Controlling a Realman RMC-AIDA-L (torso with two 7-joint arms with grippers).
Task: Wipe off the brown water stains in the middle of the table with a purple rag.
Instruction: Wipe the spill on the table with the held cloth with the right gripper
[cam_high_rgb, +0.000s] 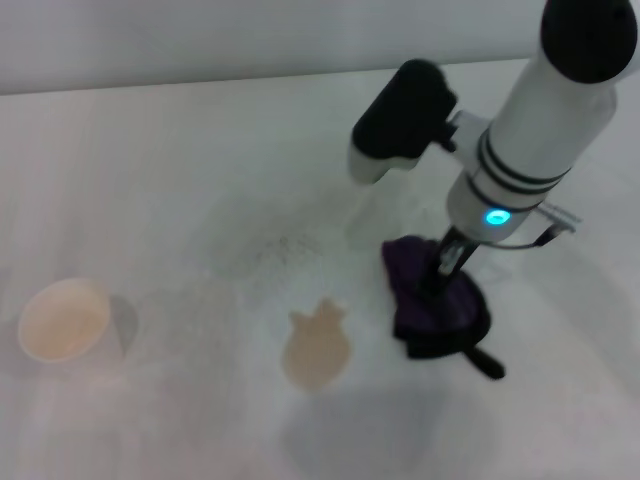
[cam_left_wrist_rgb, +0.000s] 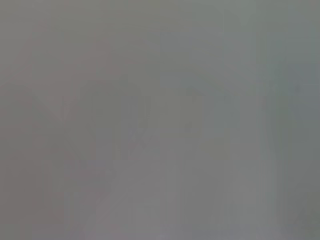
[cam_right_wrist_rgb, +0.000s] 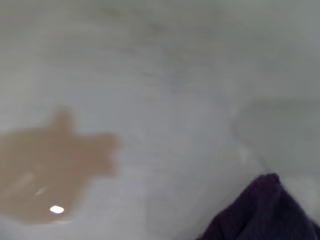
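The right pincer (cam_high_rgb: 443, 272) stands on the purple rag (cam_high_rgb: 432, 298), apparently clenched on it, just beside the brown water stains (cam_high_rgb: 317, 346), placed for sweeping across.

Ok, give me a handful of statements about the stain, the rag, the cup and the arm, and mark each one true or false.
1. The purple rag lies on top of the brown water stains. False: it sits beside the puddle, with bare table between them.
2. The right gripper is down at the rag. True.
3. The white paper cup stands on the puddle's far side from the rag. True.
4. The puddle has been wiped away. False: it is whole, also plain in the right wrist view.
5. The left gripper hovers over the cup. False: it shows in no view.
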